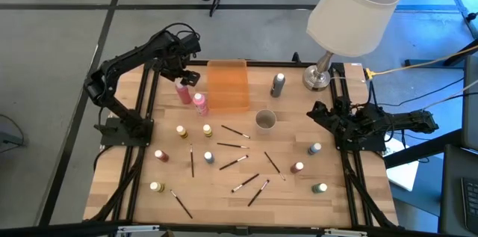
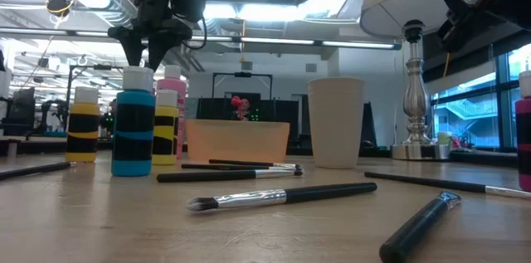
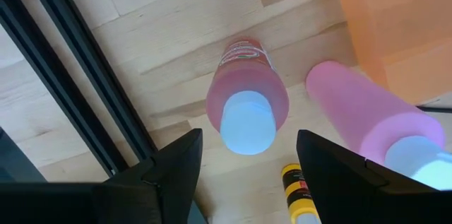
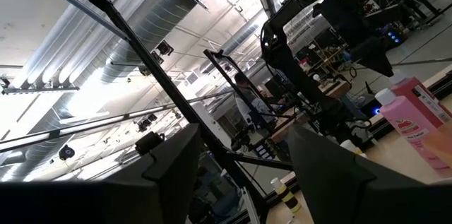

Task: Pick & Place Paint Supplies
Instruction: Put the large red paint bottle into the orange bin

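Observation:
Two pink paint bottles stand upright on the table beside the orange tray (image 1: 226, 84). My left gripper (image 3: 247, 138) hangs open, pointing down, above the one nearer the table's left edge (image 3: 247, 111), one finger on each side of its white cap and clear of it. The second pink bottle (image 3: 374, 125) stands close by. More small bottles (image 1: 181, 130) and thin dark paintbrushes (image 1: 235, 161) lie spread over the wooden table. My right gripper (image 4: 244, 174) waits open at the table's right edge, pointing up into the room.
A cream cup (image 1: 265, 121) stands mid-table, a grey bottle (image 1: 278, 84) right of the tray, and a lamp (image 1: 321, 72) at the far right corner. A dark frame rail (image 3: 78, 75) runs close along the pink bottle's left side.

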You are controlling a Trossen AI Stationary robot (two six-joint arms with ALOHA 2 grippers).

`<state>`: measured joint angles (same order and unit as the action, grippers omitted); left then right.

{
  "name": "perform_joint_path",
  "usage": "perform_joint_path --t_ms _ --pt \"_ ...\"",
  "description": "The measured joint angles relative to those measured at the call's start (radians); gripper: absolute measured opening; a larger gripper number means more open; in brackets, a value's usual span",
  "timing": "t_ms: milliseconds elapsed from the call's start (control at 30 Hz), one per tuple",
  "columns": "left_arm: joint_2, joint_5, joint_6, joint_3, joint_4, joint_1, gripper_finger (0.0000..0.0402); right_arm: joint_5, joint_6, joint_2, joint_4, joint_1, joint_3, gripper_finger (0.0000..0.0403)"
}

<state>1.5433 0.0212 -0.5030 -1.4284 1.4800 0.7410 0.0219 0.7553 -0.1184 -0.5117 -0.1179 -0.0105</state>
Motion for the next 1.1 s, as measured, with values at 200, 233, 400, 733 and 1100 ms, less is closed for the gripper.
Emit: perform_joint_path --t_ms 200,233,400,733,1100 --pt "0.0 0.008 0.0 0.0 -0.009 0.0 0.0228 0.0 0.0 0.0 0.0 0.0 0.0 0.022" --pt "0.0 0.008 0.0 0.001 -0.011 0.0 0.0228 0.0 0.0 0.0 0.0 0.0 0.0 0.022" --pt "0.0 -0.018 0.002 0.064 -0.03 0.0 0.0228 0.0 0.0 0.0 0.0 0.0 0.0 0.022" --pt "-0.002 -0.048 0.014 0.107 -0.126 0.0 0.0228 0.001 0.0 0.0 0.0 0.0 0.0 0.022" --pt "-0.004 -0.043 0.018 0.107 -0.118 0.0 0.0228 0.003 0.0 0.0 0.0 0.0 0.0 0.022"
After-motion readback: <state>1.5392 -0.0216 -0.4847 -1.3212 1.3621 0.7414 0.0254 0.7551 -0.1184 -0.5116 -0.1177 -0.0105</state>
